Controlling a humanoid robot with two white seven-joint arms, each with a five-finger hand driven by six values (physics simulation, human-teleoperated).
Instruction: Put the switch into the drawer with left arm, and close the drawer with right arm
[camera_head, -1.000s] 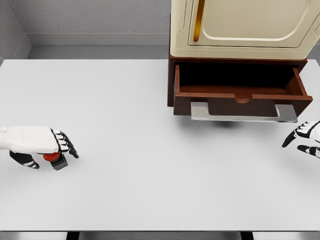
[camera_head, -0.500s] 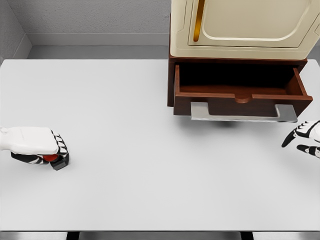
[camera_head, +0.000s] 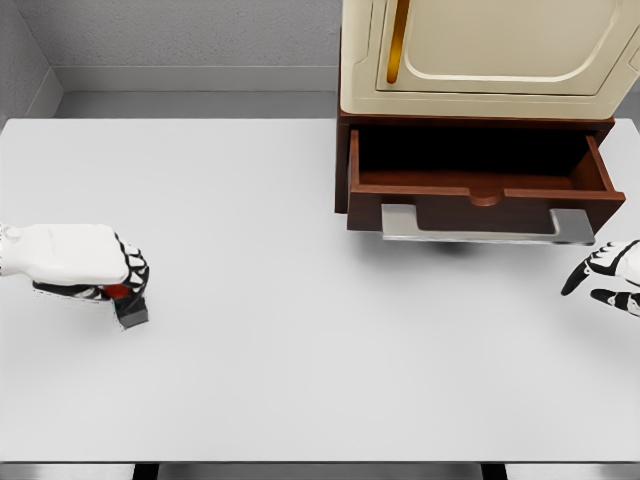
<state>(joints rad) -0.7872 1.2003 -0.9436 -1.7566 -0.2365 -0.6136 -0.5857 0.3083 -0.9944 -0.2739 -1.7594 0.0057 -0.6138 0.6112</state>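
Note:
The switch (camera_head: 126, 303) is a small dark block with a red button, at the table's left side. My left hand (camera_head: 112, 280) is curled around it from above, so only its red top and a dark corner show below the fingers. The brown wooden drawer (camera_head: 480, 205) stands pulled open at the upper right, its inside dark and bare, with a silver handle (camera_head: 487, 229) across its front. My right hand (camera_head: 608, 274) hovers at the right edge, just below and right of the handle, fingers spread and holding nothing.
A cream cabinet (camera_head: 490, 55) with a gold handle sits on top of the drawer unit. The white table (camera_head: 300, 330) stretches between the two hands. Grey walls rise behind it.
My left hand's fingers closed around the switch, and hand and switch have shifted slightly right and up, the switch now tilted. The right hand barely moved.

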